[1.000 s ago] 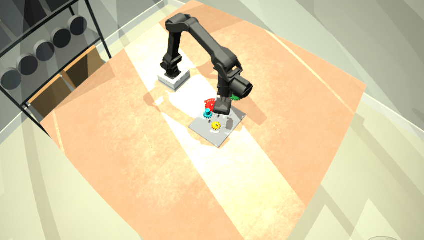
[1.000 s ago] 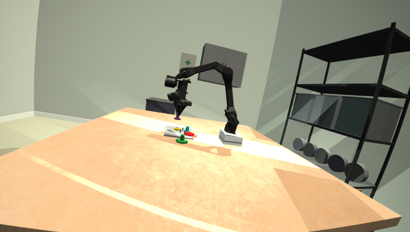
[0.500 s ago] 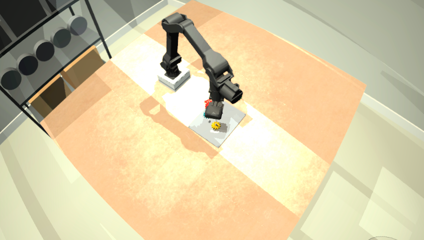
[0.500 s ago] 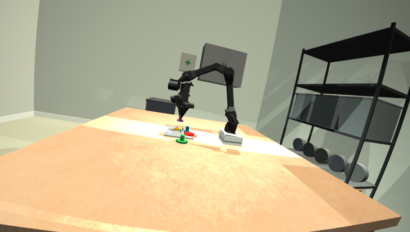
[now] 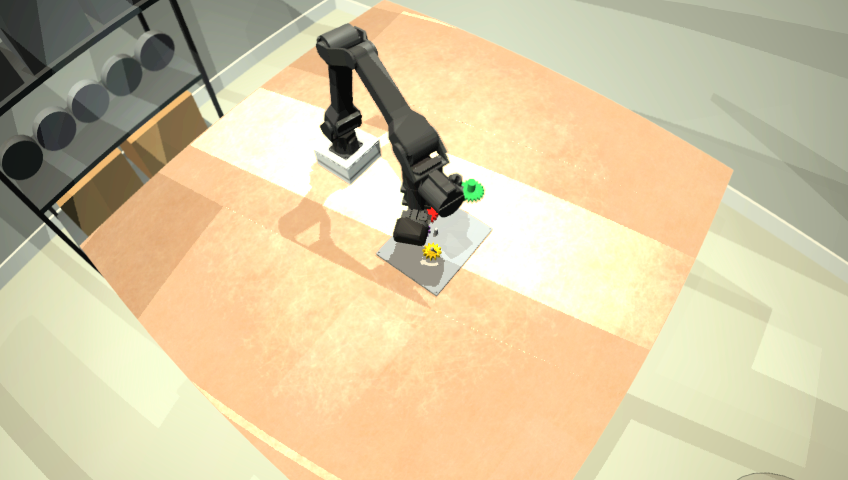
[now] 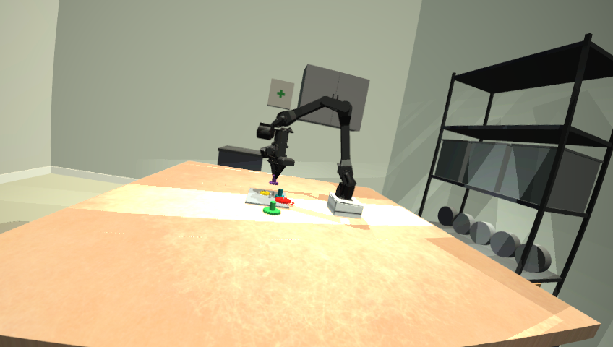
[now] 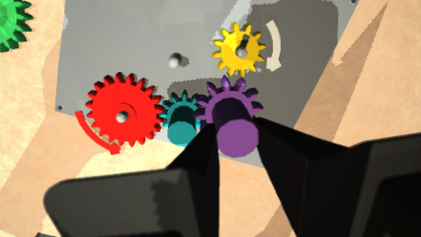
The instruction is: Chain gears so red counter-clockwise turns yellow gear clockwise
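My gripper (image 7: pixel 233 128) (image 6: pixel 274 177) is shut on the knob of the purple gear (image 7: pixel 237 139) (image 6: pixel 273 183) and holds it above the grey board (image 7: pixel 124 30) (image 5: pixel 436 285) (image 6: pixel 251 203). The red gear (image 7: pixel 140 106) (image 6: pixel 283 200) (image 5: pixel 432 214) is on its peg. The teal gear (image 7: pixel 182 133) (image 6: pixel 280 191) stands on the board beside the red gear; the purple gear partly covers it in the wrist view. The yellow gear (image 7: pixel 231 45) (image 5: pixel 431 251) (image 6: pixel 264 193) with its black stripe is on its peg. One empty peg (image 7: pixel 175 60) (image 5: pixel 435 232) shows. The board under the purple gear is hidden.
A loose green gear (image 5: pixel 473 190) (image 6: pixel 272 210) (image 7: pixel 11 22) stands on the table just off the board, near the red gear's side. The arm's white base (image 5: pixel 348 161) (image 6: pixel 345 205) stands behind the board. A red arrow (image 7: pixel 96 135) and a white arrow (image 7: pixel 276 45) are on the board.
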